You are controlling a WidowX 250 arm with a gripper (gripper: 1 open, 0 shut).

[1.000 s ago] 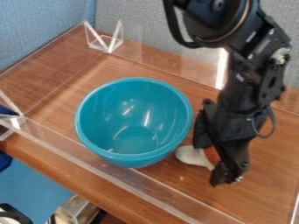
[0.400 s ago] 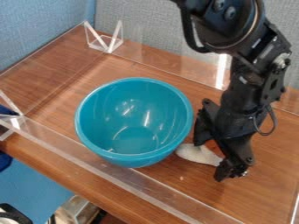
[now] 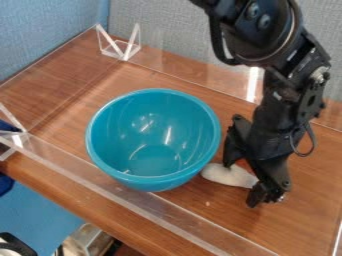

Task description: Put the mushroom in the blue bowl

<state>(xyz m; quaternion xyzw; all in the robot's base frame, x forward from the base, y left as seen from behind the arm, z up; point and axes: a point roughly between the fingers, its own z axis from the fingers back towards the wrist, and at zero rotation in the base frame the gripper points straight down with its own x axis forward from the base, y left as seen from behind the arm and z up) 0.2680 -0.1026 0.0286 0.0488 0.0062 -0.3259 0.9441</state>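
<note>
Little has shifted: fingers (image 3: pixel 253 186) spread wide, empty, straddling the mushroom (image 3: pixel 225 177) on the table (image 3: pixel 80 75) beside the blue bowl (image 3: pixel 152 138); an off-centre closure could squirt it away.

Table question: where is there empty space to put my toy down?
The wooden table is bare on the left, between the blue bowl and the clear triangle stand at the back. It is crowded on the right: the gripper, jaws open, stands over the mushroom right beside the bowl.
</note>
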